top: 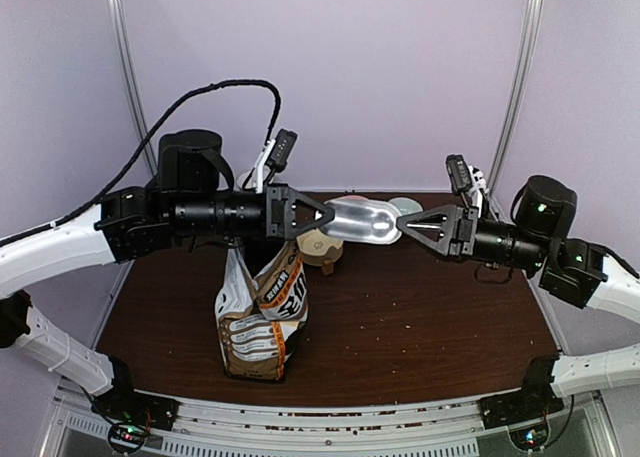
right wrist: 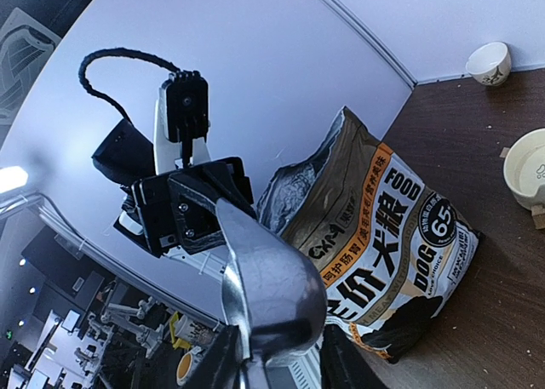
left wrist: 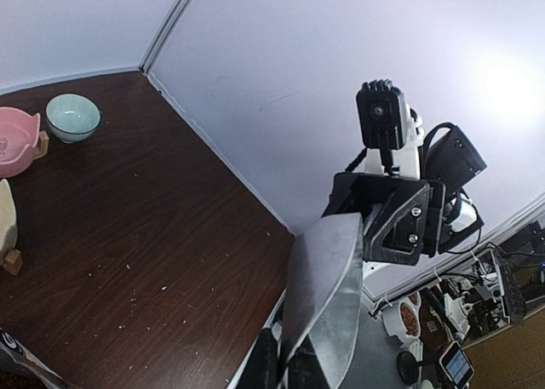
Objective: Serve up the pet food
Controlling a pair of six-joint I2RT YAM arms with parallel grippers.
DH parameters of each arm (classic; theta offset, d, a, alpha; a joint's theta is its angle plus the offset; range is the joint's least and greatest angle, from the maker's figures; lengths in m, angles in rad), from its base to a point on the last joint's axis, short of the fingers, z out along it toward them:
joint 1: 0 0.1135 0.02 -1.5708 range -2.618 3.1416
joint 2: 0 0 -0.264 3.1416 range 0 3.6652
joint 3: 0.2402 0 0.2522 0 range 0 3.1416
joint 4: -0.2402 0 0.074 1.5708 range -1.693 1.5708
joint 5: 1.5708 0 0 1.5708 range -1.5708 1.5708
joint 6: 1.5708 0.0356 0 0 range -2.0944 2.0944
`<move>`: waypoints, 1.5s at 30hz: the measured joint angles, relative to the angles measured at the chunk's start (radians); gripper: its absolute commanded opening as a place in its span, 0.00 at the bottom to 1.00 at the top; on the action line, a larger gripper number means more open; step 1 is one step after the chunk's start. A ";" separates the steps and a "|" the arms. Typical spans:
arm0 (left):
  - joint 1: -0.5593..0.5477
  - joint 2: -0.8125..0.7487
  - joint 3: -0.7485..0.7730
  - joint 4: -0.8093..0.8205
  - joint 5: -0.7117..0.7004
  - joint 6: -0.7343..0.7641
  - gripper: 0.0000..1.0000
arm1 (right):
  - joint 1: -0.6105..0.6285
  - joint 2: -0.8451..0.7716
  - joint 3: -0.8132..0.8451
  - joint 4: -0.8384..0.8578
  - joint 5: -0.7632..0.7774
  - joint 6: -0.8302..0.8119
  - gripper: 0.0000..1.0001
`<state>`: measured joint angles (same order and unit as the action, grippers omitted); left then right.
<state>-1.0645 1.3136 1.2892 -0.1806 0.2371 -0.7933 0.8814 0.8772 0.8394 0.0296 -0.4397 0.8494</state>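
Gripping 1 metal scoop (top: 362, 220) from one end, the left gripper (top: 330, 219) is clamped on it high above the table (top: 430, 317) while the right gripper is opening at the other end, probably for a handover. No pet food shows; it is judged to sit inside the open bag (top: 262, 317) standing below the left arm. A cream bowl (top: 320, 245) sits near the back edge, and bare tabletop right of the bag leaves room to lower.

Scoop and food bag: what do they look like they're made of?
The silver scoop looks like polished metal, possibly steel: mirror-bright with sharp highlights. The printed white-and-brown bag is probably a plastic-foil laminate: glossy outside, crinkled silvery lining at the open mouth.
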 measured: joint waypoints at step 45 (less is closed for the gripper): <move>0.010 -0.099 0.107 -0.285 -0.207 0.120 0.77 | -0.035 0.028 0.139 -0.137 -0.119 -0.089 0.00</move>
<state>-1.0550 1.2144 1.3964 -0.4656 0.0299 -0.6735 0.8459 0.9051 0.9787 -0.1078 -0.5587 0.7605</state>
